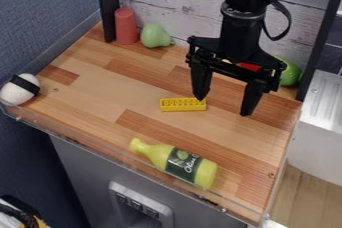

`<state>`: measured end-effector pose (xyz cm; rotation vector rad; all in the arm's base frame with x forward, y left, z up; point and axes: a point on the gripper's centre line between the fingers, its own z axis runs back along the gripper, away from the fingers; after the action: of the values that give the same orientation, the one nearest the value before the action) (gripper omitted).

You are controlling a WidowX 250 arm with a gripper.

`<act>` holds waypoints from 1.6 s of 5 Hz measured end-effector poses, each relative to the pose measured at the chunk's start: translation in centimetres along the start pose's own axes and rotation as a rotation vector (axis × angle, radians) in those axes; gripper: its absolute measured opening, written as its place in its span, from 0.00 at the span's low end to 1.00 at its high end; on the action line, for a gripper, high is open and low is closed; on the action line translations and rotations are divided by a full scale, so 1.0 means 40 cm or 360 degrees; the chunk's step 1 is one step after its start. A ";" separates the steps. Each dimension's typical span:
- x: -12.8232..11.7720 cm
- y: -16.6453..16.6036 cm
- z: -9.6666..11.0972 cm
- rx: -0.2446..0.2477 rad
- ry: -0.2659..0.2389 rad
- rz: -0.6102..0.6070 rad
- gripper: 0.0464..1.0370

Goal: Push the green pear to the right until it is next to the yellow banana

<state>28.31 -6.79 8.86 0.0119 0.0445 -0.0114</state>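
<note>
1. The black gripper (224, 106) hangs over the wooden counter (87, 84), a bit to the right of the middle. Its two fingers are wide apart, with no toy between them.
2. The yellow brick (183, 104) lies flat on the wood, near the middle. Its right end is just beside the tip of one finger. I can't tell if they touch.
3. So I'd say the gripper has got close to the brick, but that's all that looks done. The brick is not held and not lifted. Any grabbing or moving of it looks not yet done.
4. The yellow-green bottle (177, 163) lies on its side at the near edge.
5. Far back on the left, a red cup (125, 25) is next to a green pear (155, 35).
6. A white ball with a black band (20, 88) sits at the left edge.
7. A round green thing (290, 73) is far back on the right, partly hidden.
</note>
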 end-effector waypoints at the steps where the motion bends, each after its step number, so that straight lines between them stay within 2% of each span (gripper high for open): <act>1: 0.028 0.054 -0.009 0.0003 0.0025 -0.0193 0.96; 3: 0.179 0.214 -0.011 -0.0005 0.0028 -0.0831 0.96; 4: 0.233 0.289 -0.024 -0.0017 0.0028 -0.1213 0.96; 5: 0.260 0.351 -0.010 -0.0009 0.0002 -0.1576 0.96; 6: 0.271 0.408 -0.018 -0.0017 0.0003 -0.1819 0.96; 7: 0.273 0.467 -0.015 -0.0005 -0.0012 -0.1824 0.96; 8: 0.262 0.504 -0.015 -0.0003 -0.0011 -0.1647 0.96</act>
<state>38.97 13.27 8.03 -0.0140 0.0398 -1.0457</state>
